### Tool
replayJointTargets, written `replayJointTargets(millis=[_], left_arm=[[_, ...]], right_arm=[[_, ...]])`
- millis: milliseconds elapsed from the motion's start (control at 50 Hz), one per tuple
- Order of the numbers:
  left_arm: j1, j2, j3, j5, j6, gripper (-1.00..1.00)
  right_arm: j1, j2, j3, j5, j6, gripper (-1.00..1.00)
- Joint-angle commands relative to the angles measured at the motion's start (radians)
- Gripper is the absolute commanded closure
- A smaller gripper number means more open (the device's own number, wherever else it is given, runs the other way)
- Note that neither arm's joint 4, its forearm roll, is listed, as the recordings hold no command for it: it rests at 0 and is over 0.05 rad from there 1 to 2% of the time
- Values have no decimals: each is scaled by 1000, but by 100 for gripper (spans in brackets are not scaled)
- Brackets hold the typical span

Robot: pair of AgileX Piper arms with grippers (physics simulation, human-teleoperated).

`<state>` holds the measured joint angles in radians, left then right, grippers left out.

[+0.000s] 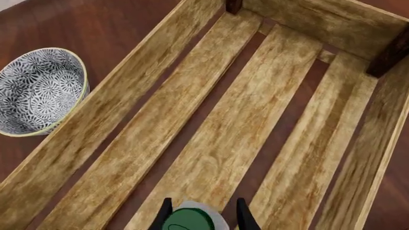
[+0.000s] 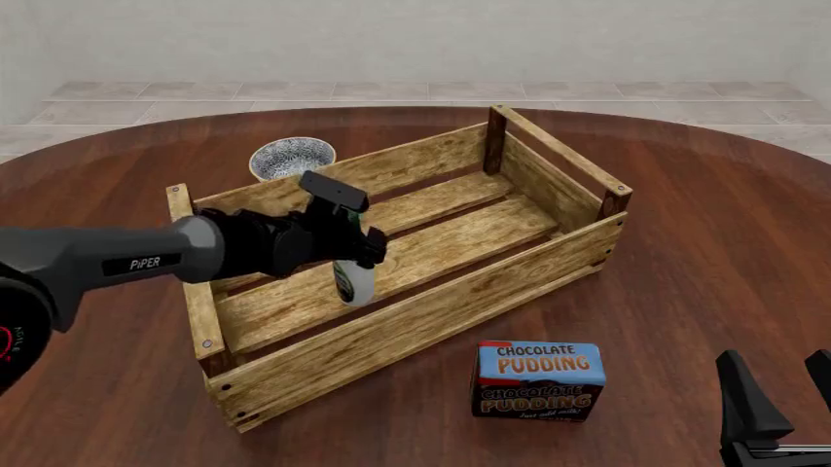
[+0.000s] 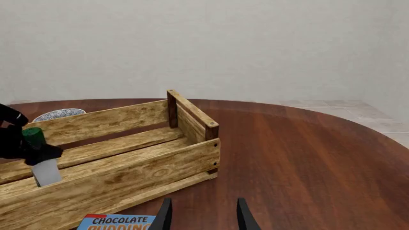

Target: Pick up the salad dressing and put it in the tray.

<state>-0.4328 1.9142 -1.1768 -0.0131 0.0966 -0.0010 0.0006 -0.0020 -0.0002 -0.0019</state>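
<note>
The salad dressing (image 2: 352, 283), a slim white bottle with a green cap, stands upright inside the tray (image 2: 429, 316), near its left end. My left gripper (image 2: 348, 255) is open around the bottle's neck. The left wrist view shows the green cap (image 1: 187, 220) between the two fingers, with the tray's floor slats (image 1: 236, 120) below. In the right wrist view the bottle (image 3: 43, 168) stands behind the tray's front wall (image 3: 128, 179), which hides its base. My right gripper (image 2: 779, 399) is open and empty, low at the near right.
A blue-patterned white bowl (image 2: 291, 157) sits just behind the tray's far wall, also seen as the bowl (image 1: 38, 91) beside the crate. A chocolate pudding box (image 2: 539, 379) lies in front of the tray, left of my right gripper.
</note>
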Motion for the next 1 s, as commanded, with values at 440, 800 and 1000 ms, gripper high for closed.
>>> replayJointTargets(millis=[440, 800, 1000], left_arm=[[1, -51, 23, 24, 18, -100], [-3, -156, 42, 56, 14, -100], [-1, -249, 62, 76, 35, -100]], right_arm=[[0, 0, 0, 0, 0, -100], [0, 0, 0, 0, 0, -100], [0, 0, 0, 0, 0, -100]])
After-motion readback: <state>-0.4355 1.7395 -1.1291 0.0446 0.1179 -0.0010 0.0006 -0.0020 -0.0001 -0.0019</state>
